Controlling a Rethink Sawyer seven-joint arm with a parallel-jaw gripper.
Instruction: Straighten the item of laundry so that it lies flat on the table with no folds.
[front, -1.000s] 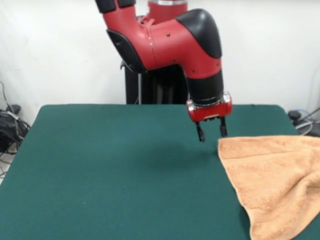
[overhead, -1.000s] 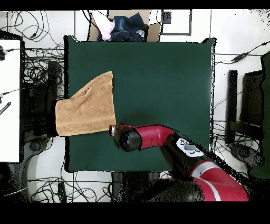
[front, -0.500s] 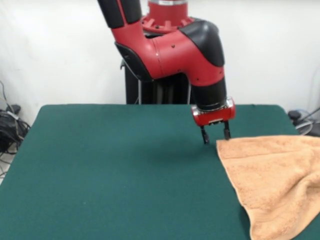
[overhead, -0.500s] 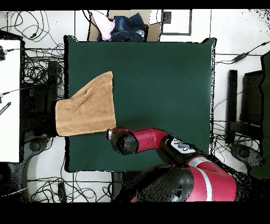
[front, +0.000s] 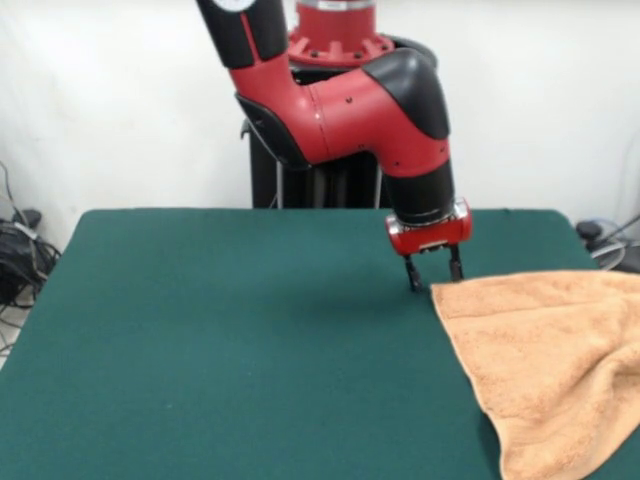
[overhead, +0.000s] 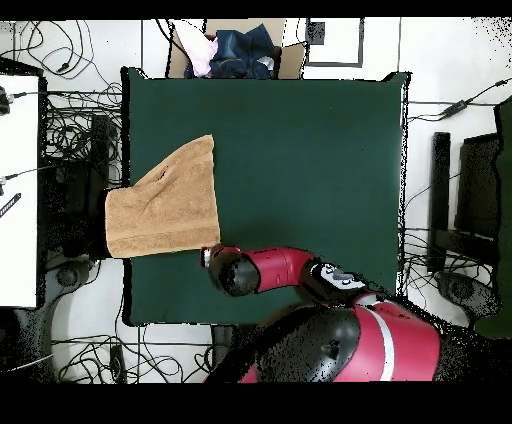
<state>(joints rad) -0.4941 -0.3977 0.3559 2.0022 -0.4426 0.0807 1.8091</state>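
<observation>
The item of laundry (front: 545, 360), a tan terry towel, lies at the right side of the green table (front: 220, 340), rumpled, with a fold running toward its near right edge. In the overhead view the towel (overhead: 165, 205) hangs partly over the table (overhead: 300, 150) at its left edge. My gripper (front: 435, 273) is open and hangs low just behind the towel's far left corner, one finger right by that corner. Nothing is between the fingers. From above, the arm's wrist (overhead: 232, 272) hides the fingers.
A cardboard box with clothes (overhead: 235, 50) stands beyond the table's top edge in the overhead view. Cables (overhead: 70, 100) lie on the floor around the table. A white desk (overhead: 15, 190) is at the left.
The gripper has sunk lower and shifted slightly right in the front view, closer to the towel's far corner. The towel has not moved.
</observation>
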